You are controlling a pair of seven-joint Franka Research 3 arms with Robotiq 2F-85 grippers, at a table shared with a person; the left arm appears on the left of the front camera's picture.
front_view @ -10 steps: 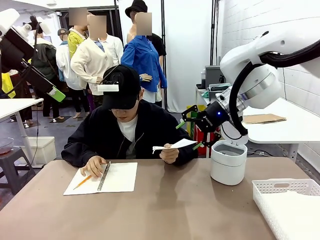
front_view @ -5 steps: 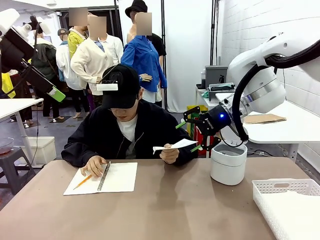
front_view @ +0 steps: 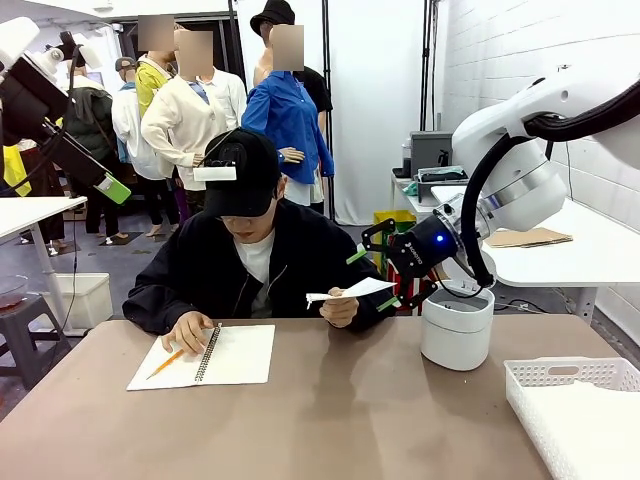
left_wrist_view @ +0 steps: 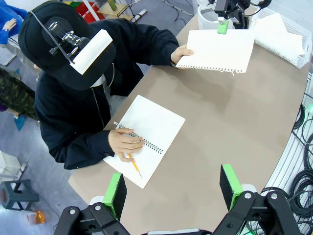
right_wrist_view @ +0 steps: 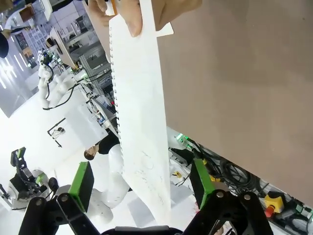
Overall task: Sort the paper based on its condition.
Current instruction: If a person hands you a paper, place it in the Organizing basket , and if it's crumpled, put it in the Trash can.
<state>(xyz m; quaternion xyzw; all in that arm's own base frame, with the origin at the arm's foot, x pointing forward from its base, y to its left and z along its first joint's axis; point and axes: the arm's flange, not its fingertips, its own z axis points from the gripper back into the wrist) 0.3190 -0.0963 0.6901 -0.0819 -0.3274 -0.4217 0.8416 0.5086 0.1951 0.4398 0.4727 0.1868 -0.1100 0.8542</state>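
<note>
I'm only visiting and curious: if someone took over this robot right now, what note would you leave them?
Right gripper: open, fingers either side of the sheet that the person's hand holds out; not gripped yet.
Left gripper: open, empty, high above the table.
Basket at the right holds white paper; round bin stands beside it.
Done: some paper already in the basket.
Left: grip the sheet, take it, sort it; it looks flat, so probably the basket.

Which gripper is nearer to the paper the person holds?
Right. The right gripper is open around the paper; the left gripper hangs far above the table.
</note>
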